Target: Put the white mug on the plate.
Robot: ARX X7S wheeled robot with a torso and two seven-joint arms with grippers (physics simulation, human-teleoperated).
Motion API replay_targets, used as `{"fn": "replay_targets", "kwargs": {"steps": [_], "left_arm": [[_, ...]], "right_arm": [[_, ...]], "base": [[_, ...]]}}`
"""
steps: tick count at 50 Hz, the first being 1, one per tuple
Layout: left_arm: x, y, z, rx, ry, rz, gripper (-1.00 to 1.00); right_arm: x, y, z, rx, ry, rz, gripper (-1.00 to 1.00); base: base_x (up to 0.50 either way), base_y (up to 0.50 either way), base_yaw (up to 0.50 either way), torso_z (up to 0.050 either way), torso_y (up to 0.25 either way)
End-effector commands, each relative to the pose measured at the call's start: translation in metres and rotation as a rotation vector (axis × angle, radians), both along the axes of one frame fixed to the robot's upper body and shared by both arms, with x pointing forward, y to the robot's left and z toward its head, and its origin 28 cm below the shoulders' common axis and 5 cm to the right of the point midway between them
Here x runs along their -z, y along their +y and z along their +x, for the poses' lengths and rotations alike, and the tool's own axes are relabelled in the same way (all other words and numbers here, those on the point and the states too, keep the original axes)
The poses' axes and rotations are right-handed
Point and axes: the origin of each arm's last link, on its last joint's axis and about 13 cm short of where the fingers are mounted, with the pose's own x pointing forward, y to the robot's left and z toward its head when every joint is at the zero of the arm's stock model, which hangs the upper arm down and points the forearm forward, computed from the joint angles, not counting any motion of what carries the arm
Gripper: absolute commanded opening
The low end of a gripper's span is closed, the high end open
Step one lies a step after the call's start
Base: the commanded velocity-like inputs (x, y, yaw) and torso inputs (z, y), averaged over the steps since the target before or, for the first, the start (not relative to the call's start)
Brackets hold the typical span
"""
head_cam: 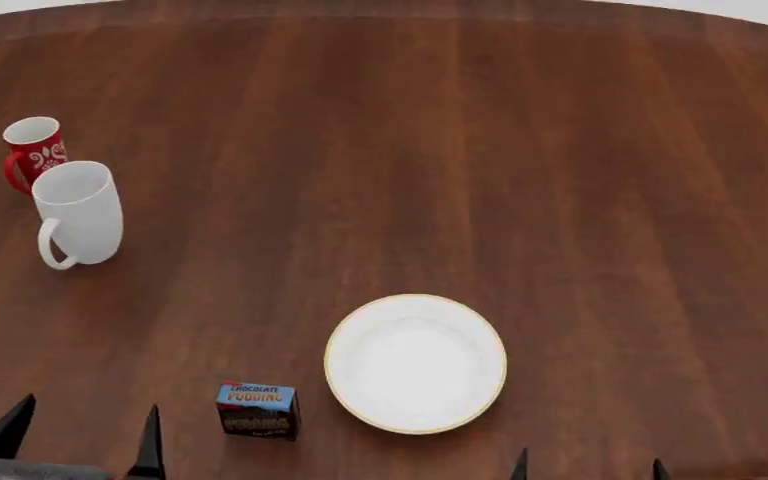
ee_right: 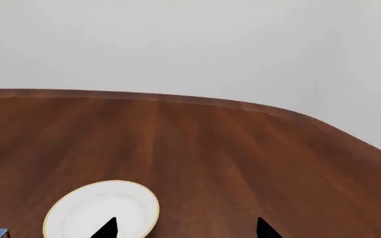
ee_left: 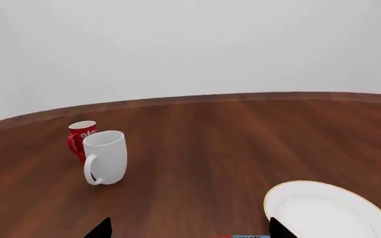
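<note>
The white mug [head_cam: 80, 212] stands upright at the table's left, handle toward me; the left wrist view shows the white mug [ee_left: 105, 156] too. The plate [head_cam: 415, 362], white with a thin gold rim, lies near the front centre, empty, and appears as the plate [ee_left: 329, 210] and the plate [ee_right: 101, 209] in both wrist views. My left gripper [head_cam: 80, 440] is open at the front left, well short of the mug. My right gripper [head_cam: 588, 468] is open at the front right, beside the plate. Nothing is between either pair of fingers.
A smaller red mug [head_cam: 33, 149] with white lettering stands just behind the white mug, nearly touching it. A small chocolate pudding box [head_cam: 257, 408] sits left of the plate, between it and my left gripper. The wooden table [head_cam: 491, 150] curves away at the far edge.
</note>
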Motion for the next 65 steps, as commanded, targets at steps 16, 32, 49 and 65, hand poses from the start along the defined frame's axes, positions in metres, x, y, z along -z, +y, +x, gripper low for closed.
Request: {"fn": "replay_targets", "kwargs": {"steps": [16,32,49,65], "left_arm": [[-0.056,0.011,0.033,0.042,-0.033,-0.004,1.00],[-0.081,0.017,0.049,0.030,-0.054,-0.006,1.00],[-0.098,0.018,0.054,0.053,-0.058,-0.007,1.00],[-0.099,0.018,0.051,0.055,-0.059,-0.011,1.00]], "right_arm": [[-0.057,-0.028,-0.070,0.283,-0.055,-0.058,1.00],[-0.070,-0.044,-0.096,0.407,-0.050,-0.070,1.00],[-0.070,-0.048,-0.095,0.415,-0.021,-0.061,1.00],[-0.072,-0.047,-0.094,0.390,-0.051,-0.038,1.00]], "base": [[0.00,0.00,0.00,0.000,0.000],[0.00,0.00,0.00,0.000,0.000],[0.00,0.00,0.00,0.000,0.000],[0.00,0.00,-0.24,0.000,0.000]]}}
